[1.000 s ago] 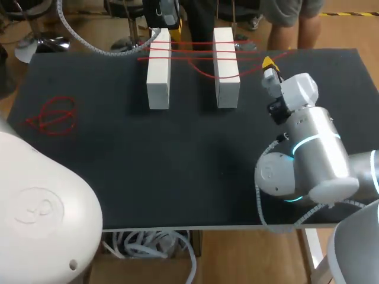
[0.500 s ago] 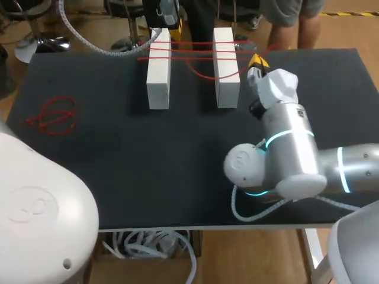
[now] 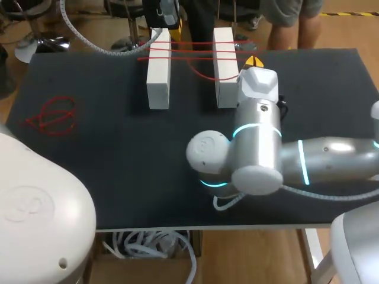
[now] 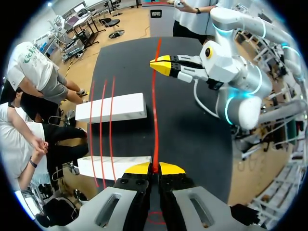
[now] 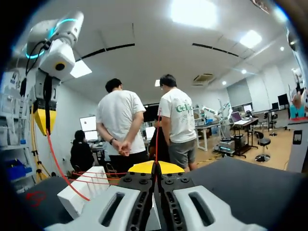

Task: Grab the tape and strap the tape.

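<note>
Tape look: you have the red tape (image 3: 192,44), thin as cord and bright red against the dark table (image 3: 118,165).
Tape place: it runs in several near-parallel passes across the left white block (image 3: 159,74) and the right white block (image 3: 225,71), upper centre of the head view. One pass sags in a curve toward the right block.
Left gripper (image 4: 154,168): at the top edge of the head view, behind the left block. Its tips are pressed together on the tape.
Right gripper (image 3: 253,61): just right of the right block, with its tips closed on the tape.
Link: the left wrist view shows one straight strand joining both grippers.
Other: a red tangle (image 3: 53,115) lies at the table's middle left, well apart from the blocks.
</note>
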Motion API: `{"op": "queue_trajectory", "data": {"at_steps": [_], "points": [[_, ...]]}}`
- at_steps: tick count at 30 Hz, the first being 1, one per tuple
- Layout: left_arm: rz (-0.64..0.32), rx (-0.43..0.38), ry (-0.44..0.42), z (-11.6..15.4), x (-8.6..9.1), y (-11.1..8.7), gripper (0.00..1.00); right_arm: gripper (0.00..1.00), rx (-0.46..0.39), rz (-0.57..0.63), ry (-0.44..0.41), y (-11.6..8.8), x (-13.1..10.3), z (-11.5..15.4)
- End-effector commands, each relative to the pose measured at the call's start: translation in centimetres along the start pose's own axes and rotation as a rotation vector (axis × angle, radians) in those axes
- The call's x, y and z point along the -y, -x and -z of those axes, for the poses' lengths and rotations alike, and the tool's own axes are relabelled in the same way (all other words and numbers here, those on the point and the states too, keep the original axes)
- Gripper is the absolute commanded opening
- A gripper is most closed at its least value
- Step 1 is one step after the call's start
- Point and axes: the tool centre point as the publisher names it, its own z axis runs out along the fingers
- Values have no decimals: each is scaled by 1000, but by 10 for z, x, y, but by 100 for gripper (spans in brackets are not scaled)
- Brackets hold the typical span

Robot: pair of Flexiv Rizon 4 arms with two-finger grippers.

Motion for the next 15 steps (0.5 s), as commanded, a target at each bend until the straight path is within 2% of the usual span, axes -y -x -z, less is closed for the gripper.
{"op": "queue_trajectory", "data": {"at_steps": [1, 3, 5, 7, 9, 15], "points": [[1, -1, 5, 1, 1, 0, 0, 0, 377, 1, -12, -7, -5, 1], [1, -1, 5, 1, 1, 0, 0, 0, 377, 1, -12, -7, -5, 1], [1, -1, 5, 1, 1, 0, 0, 0, 411, 44, 7, -17, -9, 1], [1, -1, 5, 1, 1, 0, 0, 0, 444, 157, 31, -28, -18, 2], [1, -1, 5, 1, 1, 0, 0, 0, 464, 273, -4, -38, -22, -1], [1, -1, 5, 1, 1, 0, 0, 0, 411, 563, -68, -52, -35, -1]]}}
